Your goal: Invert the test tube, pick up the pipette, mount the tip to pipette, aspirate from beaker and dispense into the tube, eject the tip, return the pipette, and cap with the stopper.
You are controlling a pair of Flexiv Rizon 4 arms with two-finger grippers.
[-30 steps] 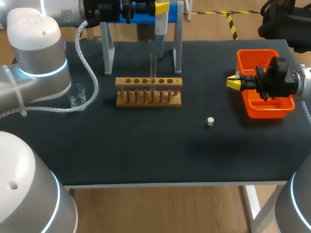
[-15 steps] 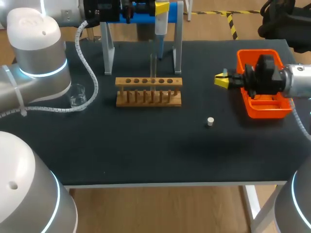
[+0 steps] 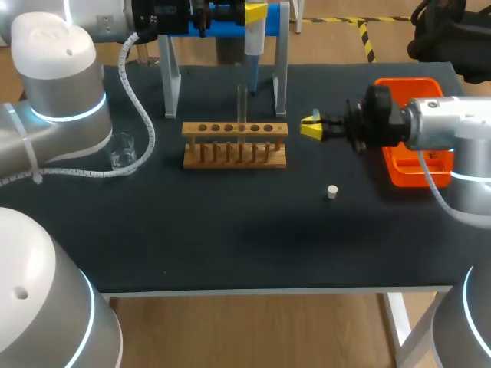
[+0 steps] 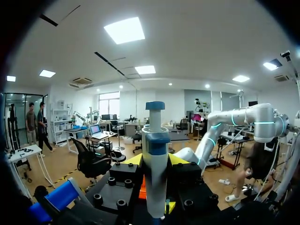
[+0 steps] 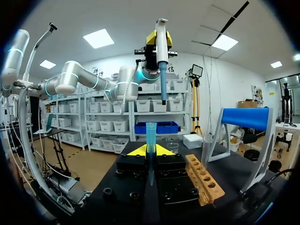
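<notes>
At the back of the table my left gripper [image 3: 255,11] is shut on the white and blue pipette [image 3: 253,40], which hangs nose down over the rack. In the left wrist view the pipette [image 4: 155,140] stands between the left gripper's [image 4: 155,160] yellow tips. My right gripper [image 3: 311,127] is just right of the wooden rack [image 3: 234,146], shut on a small blue pipette tip [image 5: 151,133] that stands upright between the right gripper's [image 5: 151,151] fingers. A clear test tube [image 3: 242,115] stands in the rack. The beaker [image 3: 121,150] is at the left. The white stopper [image 3: 332,192] lies in front of the right gripper.
An orange bin [image 3: 418,175] sits at the right edge behind my right arm. The metal stand with a blue bar [image 3: 222,27] rises behind the rack. My left arm's cable [image 3: 142,115] hangs over the table near the beaker.
My right arm has moved left from over the orange bin to beside the rack, carrying the tip. The left arm and pipette have kept still.
</notes>
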